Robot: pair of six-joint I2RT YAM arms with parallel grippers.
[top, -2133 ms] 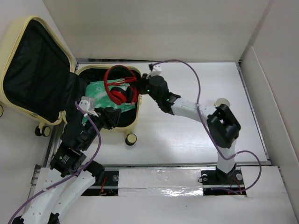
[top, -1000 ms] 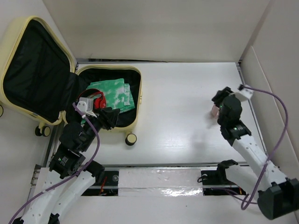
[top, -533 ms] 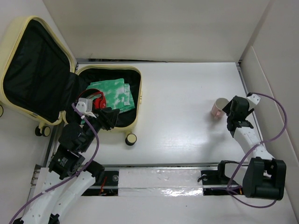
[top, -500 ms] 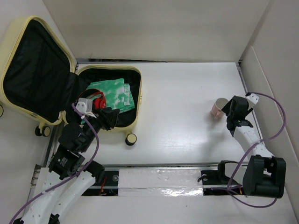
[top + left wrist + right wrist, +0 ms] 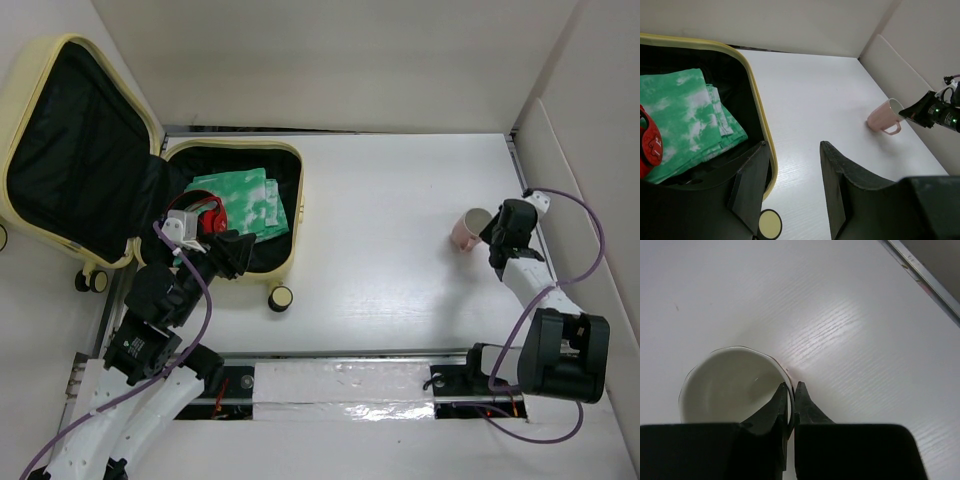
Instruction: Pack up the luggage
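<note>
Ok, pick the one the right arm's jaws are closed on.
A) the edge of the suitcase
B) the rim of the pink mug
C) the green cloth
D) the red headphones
B: the right wrist view shows the right jaws pinched on the rim of the pink mug, one inside the wall and one outside.

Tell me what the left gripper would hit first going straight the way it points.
The left gripper would likely meet the back wall; the mug sits well right of that line. Depth is unclear.
</note>
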